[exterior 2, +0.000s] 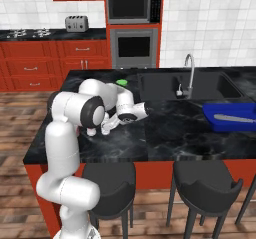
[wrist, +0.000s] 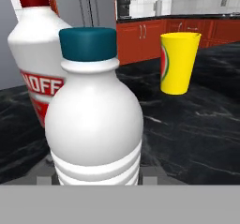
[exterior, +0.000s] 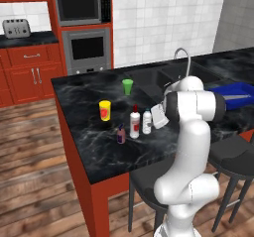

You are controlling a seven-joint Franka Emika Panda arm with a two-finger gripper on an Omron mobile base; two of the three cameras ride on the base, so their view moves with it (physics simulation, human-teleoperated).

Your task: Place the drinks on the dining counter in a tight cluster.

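Left base view: three drinks standing upright near the left end of the dining counter (exterior: 94,147) — white bottle (exterior: 134,122) with red cap in the middle, white bottle (exterior: 147,121) with teal cap just beside it on the right, shorter purple bottle (exterior: 121,134) just beside on the left and slightly nearer the counter edge. Gripper (exterior: 155,118) reaching in level from the right, right up against the teal-capped bottle; fingers hidden behind the hand, so contact not plain from here. Yellow cup (exterior: 104,110) with red mark near the bottles, further in on the counter; green cup (exterior: 127,86) beyond that, well apart. Curved faucet (exterior: 184,57) and blue tray (exterior: 234,94) further right.

Right base view: arm folded low over the left part of the dining counter, hand (exterior 2: 111,124) pointing left and down; bottles hidden behind the arm. Sink (exterior 2: 160,85) and faucet in the middle of the top, blue tray at the right, two dark stools (exterior 2: 109,193) under the near edge.

Hand view: white bottle with teal cap very close and upright, standing between the two finger tips (wrist: 149,179), which sit at either side of its ribbed base, pinching it. White bottle just behind it on the left, red lettering on its label. Yellow cup further off on the right, apart from both
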